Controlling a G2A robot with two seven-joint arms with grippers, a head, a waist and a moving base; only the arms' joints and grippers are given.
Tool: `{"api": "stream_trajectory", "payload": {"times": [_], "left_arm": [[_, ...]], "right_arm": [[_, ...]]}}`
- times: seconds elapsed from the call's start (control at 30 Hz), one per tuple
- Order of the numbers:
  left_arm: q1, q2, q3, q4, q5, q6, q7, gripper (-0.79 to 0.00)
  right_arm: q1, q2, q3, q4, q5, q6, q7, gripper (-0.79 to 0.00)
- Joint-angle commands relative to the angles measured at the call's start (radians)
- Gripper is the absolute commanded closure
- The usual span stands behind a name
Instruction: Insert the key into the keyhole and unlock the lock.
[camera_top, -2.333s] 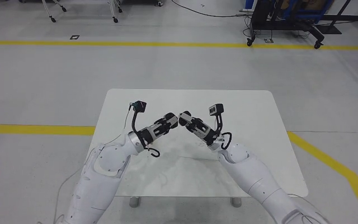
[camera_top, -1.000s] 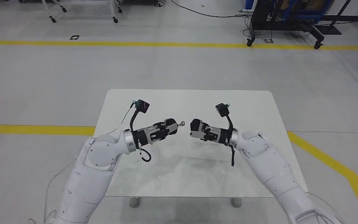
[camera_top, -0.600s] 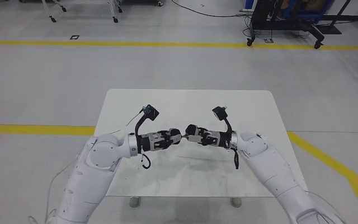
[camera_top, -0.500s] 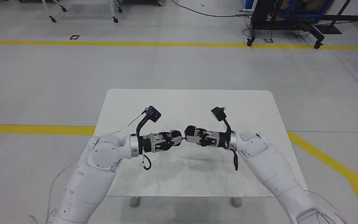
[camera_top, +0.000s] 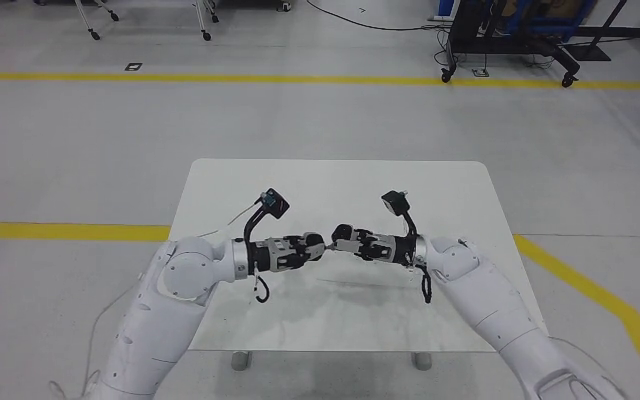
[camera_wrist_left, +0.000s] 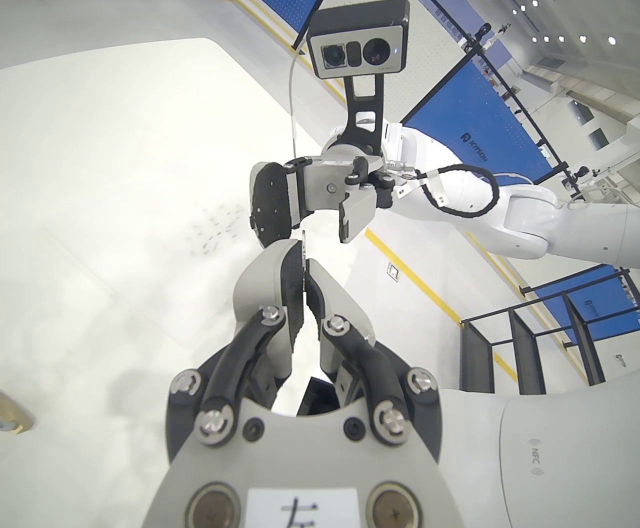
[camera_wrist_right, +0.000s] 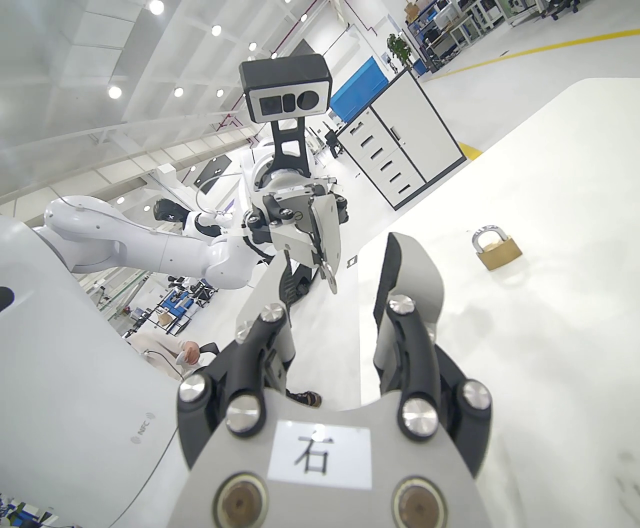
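Because the key (camera_wrist_right: 328, 275) is a small, thin, stiff piece of metal, light and slick, it will likely pivot or slip if it is pinched at one edge. I judge it best held flat across its broad faces, with the working end left free. The left gripper (camera_wrist_left: 303, 260) has its fingers clamped together on it, and a sliver of metal pokes out past the pads. In the top view the right gripper (camera_top: 338, 239) sits at 3 o'clock of the left, and the two are tip to tip above the middle of the surface (camera_top: 440, 200). Its fingers stand apart and grip nothing, with the key's free end at the mouth of the gap. The padlock (camera_wrist_right: 496, 248) lies alone on the surface, well apart from both grippers. It is brass and looks dense and rigid, with the shackle closed; its flat body sides seem the place to hold it. Its keyhole is too small to make out.
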Motion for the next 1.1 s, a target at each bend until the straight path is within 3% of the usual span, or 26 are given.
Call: {"api": "stream_trajectory", "payload": {"times": [0.0, 0.13, 0.27, 0.37, 0.57, 0.6, 0.63, 0.87, 1.07], "left_arm": [[-0.002, 0.002, 0.004, 0.001, 0.0, 0.0, 0.002, 0.0], [-0.005, 0.005, 0.008, 0.003, 0.002, -0.003, 0.012, 0.0], [-0.006, 0.009, 0.012, 0.003, 0.002, -0.006, 0.02, 0.0], [-0.008, 0.011, 0.015, 0.003, 0.003, -0.009, 0.024, 0.0], [-0.008, 0.016, 0.016, 0.005, 0.018, 0.0, 0.05, 0.0], [-0.008, 0.017, 0.015, 0.005, 0.023, 0.007, 0.058, -0.225], [-0.008, 0.017, 0.015, 0.006, 0.03, 0.017, 0.067, -0.785], [-0.008, 0.018, 0.016, 0.005, 0.031, 0.023, 0.076, -0.785], [-0.008, 0.018, 0.016, 0.005, 0.031, 0.023, 0.076, -0.785]], "right_arm": [[0.004, 0.003, -0.011, -0.002, 0.003, -0.003, -0.003, -0.311], [0.013, 0.01, -0.031, 0.005, 0.006, -0.005, -0.005, -0.179], [0.022, 0.016, -0.048, 0.01, 0.018, -0.008, -0.008, -0.114], [0.026, 0.021, -0.062, 0.008, 0.028, -0.011, -0.011, 0.0], [0.037, 0.03, -0.087, 0.008, 0.042, -0.02, -0.02, 0.0], [0.038, 0.031, -0.091, 0.008, 0.044, -0.023, -0.023, 0.0], [0.04, 0.032, -0.093, 0.009, 0.046, -0.029, -0.029, 0.0], [0.045, 0.043, -0.064, 0.024, 0.031, -0.05, -0.057, 0.0], [0.023, 0.069, 0.04, 0.056, -0.033, -0.05, -0.089, 0.0]]}}
